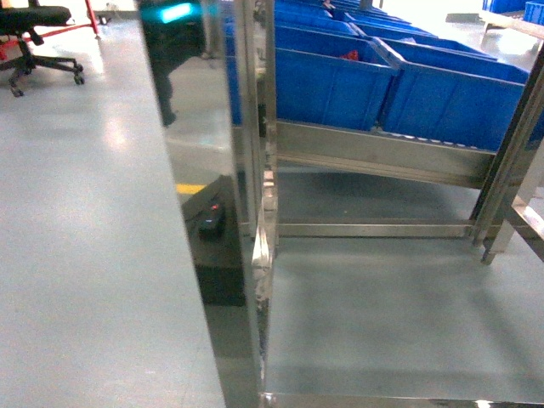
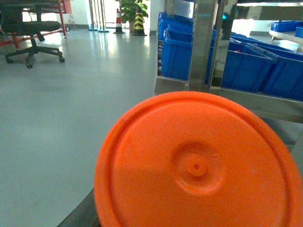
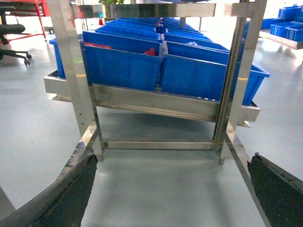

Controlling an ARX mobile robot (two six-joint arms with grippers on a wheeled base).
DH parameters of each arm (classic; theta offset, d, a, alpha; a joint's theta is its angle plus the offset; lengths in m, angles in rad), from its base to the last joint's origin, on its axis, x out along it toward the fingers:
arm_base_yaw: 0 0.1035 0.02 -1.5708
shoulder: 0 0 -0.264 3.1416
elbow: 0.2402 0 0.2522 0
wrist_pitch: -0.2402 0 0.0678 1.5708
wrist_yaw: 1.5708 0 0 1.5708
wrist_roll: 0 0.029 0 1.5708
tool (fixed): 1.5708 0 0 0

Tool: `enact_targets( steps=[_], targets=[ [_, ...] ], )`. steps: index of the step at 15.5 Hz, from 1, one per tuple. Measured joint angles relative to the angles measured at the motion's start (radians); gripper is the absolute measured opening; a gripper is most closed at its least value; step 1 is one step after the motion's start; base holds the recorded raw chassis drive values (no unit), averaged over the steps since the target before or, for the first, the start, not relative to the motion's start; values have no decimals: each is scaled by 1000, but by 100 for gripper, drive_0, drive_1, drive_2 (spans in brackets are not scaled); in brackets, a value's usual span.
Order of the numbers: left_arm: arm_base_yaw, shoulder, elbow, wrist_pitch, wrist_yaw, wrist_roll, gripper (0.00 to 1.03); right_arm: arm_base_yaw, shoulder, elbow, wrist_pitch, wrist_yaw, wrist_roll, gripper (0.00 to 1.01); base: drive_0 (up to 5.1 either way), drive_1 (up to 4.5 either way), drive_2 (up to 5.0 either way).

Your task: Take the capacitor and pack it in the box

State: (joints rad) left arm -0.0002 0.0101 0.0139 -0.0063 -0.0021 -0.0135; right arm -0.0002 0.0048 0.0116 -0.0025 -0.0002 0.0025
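Office chair (image 1: 34, 38) sat far left on the grey floor (image 1: 85, 255), w/ a steel rack post (image 1: 251, 170) mid-frame and blue bins (image 1: 336, 85) on the shelf to its rt. Orange-red capacitor (image 2: 196, 165) filled my left wrist cam, v. close. Left gripper (image 2: 84, 213) showed only one dark edge beside it, but was holding it. Right gripper (image 3: 173, 189) had its fingers spread wide apart over bare floor.
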Motion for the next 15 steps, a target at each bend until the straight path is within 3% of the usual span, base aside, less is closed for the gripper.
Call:
enact_targets(
  steps=[15],
  targets=[
    [0, 0, 0, 0, 2, 0, 44, 0, 0, 0, -1, 0, 0, 98, -498, 247, 247]
  ],
)
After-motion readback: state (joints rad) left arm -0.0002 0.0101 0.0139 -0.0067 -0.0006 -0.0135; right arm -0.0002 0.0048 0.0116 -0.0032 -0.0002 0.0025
